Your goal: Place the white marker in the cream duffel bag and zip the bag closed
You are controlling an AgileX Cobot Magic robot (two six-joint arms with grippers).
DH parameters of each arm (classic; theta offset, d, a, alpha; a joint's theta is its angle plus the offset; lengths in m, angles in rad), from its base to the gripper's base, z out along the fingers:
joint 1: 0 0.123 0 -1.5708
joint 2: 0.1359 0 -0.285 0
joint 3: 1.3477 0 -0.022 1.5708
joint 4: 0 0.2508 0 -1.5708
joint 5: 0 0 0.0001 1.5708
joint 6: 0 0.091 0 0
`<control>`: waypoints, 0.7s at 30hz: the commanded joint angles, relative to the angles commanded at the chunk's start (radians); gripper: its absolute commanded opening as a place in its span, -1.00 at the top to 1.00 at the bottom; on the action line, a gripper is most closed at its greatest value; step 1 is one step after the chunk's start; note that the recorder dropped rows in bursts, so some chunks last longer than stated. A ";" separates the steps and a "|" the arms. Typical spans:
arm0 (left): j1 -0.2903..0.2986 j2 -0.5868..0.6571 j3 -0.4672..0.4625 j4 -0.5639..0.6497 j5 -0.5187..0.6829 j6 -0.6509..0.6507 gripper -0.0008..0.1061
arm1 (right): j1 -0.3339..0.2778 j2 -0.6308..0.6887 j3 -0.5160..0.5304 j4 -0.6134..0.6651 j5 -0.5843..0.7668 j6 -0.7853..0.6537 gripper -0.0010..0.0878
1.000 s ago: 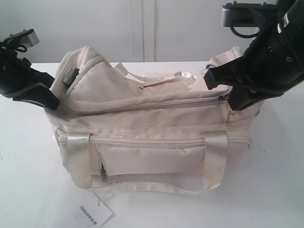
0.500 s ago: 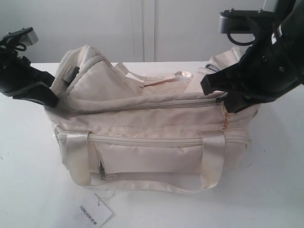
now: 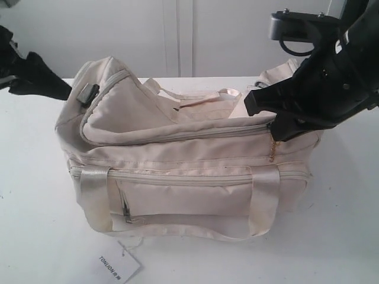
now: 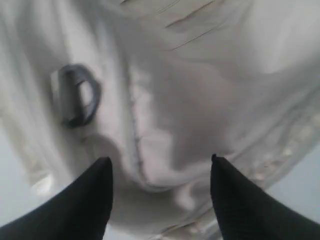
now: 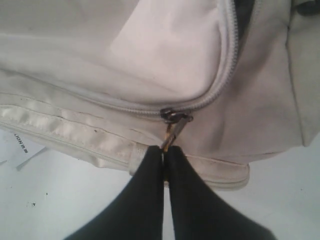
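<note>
The cream duffel bag (image 3: 177, 177) sits in the middle of the white table. My right gripper (image 3: 270, 122) is at the bag's right end, shut on the top zipper's brownish pull tab (image 5: 169, 137) just below the slider (image 5: 170, 115). To one side of the slider the zipper (image 5: 125, 105) lies closed; to the other, a dark gap (image 5: 243, 15) shows beside the teeth. My left gripper (image 3: 59, 90) hangs open, off the bag's left end and touching nothing; its wrist view shows bag fabric and a black ring (image 4: 76, 95) beyond the open fingers (image 4: 95, 195). The white marker is out of view.
A white paper tag printed "TONLION" (image 3: 118, 267) lies on the table (image 3: 35, 213) in front of the bag, also visible in the right wrist view as the tag (image 5: 20, 145). Satin strap handles (image 3: 263, 198) hang down the bag's front. A pale wall stands behind.
My left gripper has let go of the bag's left end and drawn back up and to the left. My right gripper has edged left with the zipper pull.
</note>
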 joint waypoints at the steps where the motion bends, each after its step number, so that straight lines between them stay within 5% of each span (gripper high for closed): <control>1: -0.012 0.000 0.000 -0.041 0.013 0.045 -0.17 | 0.000 0.000 0.000 0.000 0.000 0.000 0.98; 8: -0.197 0.022 0.000 -0.043 -0.036 0.237 -0.17 | 0.000 0.000 0.000 0.023 -0.006 -0.002 0.98; 15: -0.404 0.094 0.000 -0.029 -0.222 0.411 -0.17 | 0.000 0.000 0.000 0.045 -0.018 -0.002 0.98; 21: -0.507 0.186 0.000 -0.034 -0.383 0.455 -0.32 | 0.000 0.000 0.000 0.057 -0.023 -0.002 0.98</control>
